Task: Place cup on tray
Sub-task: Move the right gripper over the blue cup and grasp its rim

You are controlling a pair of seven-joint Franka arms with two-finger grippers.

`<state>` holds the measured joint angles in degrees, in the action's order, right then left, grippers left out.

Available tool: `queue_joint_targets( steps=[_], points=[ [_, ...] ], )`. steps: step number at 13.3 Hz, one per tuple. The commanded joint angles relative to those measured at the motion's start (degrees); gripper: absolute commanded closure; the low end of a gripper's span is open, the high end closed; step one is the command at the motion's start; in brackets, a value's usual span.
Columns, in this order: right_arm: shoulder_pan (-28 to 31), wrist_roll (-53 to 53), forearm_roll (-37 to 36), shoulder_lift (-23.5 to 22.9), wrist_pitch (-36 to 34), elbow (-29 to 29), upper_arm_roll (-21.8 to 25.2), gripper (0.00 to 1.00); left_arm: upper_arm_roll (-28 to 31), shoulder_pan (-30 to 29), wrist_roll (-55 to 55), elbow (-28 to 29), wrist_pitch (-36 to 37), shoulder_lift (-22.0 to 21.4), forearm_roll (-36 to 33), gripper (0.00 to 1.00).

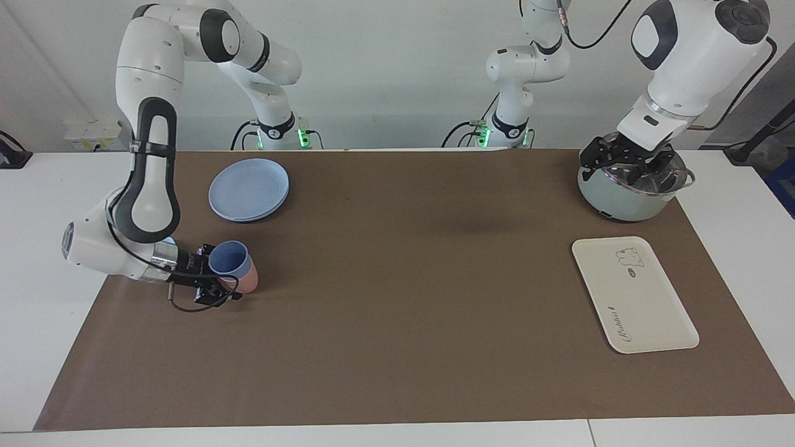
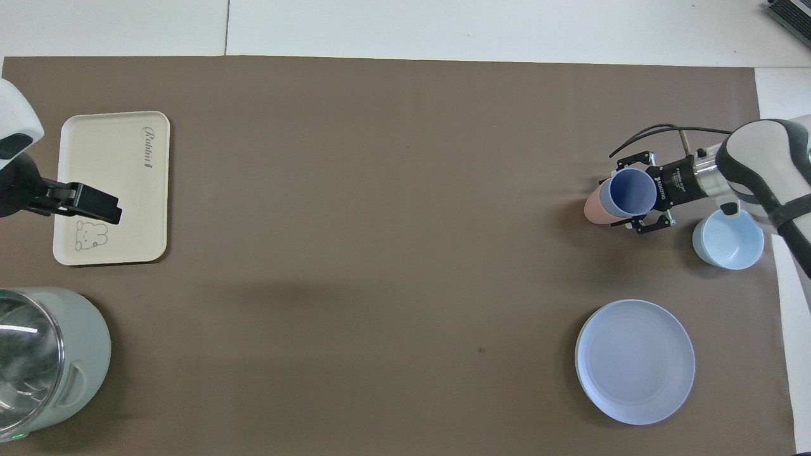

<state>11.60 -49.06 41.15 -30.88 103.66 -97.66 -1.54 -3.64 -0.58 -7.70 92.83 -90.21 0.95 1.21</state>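
Our right gripper (image 1: 214, 273) has closed its fingers on the blue cup (image 1: 228, 259), tilted, its lower part pink; we should lift clear before crossing to the tray (image 1: 633, 293).

The left gripper (image 1: 627, 162) waits over the tray, fingers unreadable.

white table (image 1: 37, 279) under a brown mat (image 1: 397, 298); on the mat: tray (image 1: 633, 295), pot (image 1: 627, 192), plate (image 1: 248, 189), bowl (image 2: 727, 239).

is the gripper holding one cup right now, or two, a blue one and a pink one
One cup: the right gripper is shut on it, and it tilts in the air. The pink is its lower part.
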Motion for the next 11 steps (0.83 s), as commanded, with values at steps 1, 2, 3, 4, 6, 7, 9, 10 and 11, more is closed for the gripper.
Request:
queue_joint_targets(
  steps=[1,2,3,4,6,7,9,10,11],
  points=[
    [-2.4,0.1,3.1,6.2,0.4,-6.5,0.0,1.0,-0.2,-0.4,0.6,2.1,-0.5,-1.8,-0.9,0.0],
    [-3.6,-0.4,3.1,7.9,0.4,-7.4,0.0,1.0,-0.2,-0.4,0.6,2.1,-0.5,-1.8,-0.9,0.0],
    [-5.7,-2.5,3.1,9.8,0.8,-8.2,0.0,1.0,-0.3,-0.4,0.6,2.1,-0.5,-1.8,-0.9,0.0],
    [-7.8,-5.3,3.1,11.4,1.8,-8.8,0.0,1.0,-0.2,-0.4,0.6,2.1,-0.5,-1.8,-0.9,0.0],
    [-11.6,-12.4,3.1,13.8,3.8,-9.0,0.0,1.0,-0.2,-0.4,0.6,2.1,-0.6,-1.8,-0.9,0.0],
    [-13.5,-14.8,3.1,14.6,5.0,-8.9,0.0,1.0,-0.2,-0.4,0.6,2.1,-0.5,-1.7,-0.9,0.0],
    [-17.4,-19.9,3.1,16.1,7.6,-8.8,0.0,1.0,-0.2,-0.4,0.6,2.1,-0.5,-1.8,-0.9,0.0],
    [-19.4,-22.5,3.1,16.9,8.5,-8.6,0.0,1.0,-0.2,-0.4,0.6,2.1,-0.5,-1.7,-0.9,0.0],
    [-21.1,-25.0,3.1,17.5,9.9,-8.3,0.0,1.0,-0.2,-0.4,0.6,2.1,-0.5,-1.7,-0.9,0.0]
  ],
)
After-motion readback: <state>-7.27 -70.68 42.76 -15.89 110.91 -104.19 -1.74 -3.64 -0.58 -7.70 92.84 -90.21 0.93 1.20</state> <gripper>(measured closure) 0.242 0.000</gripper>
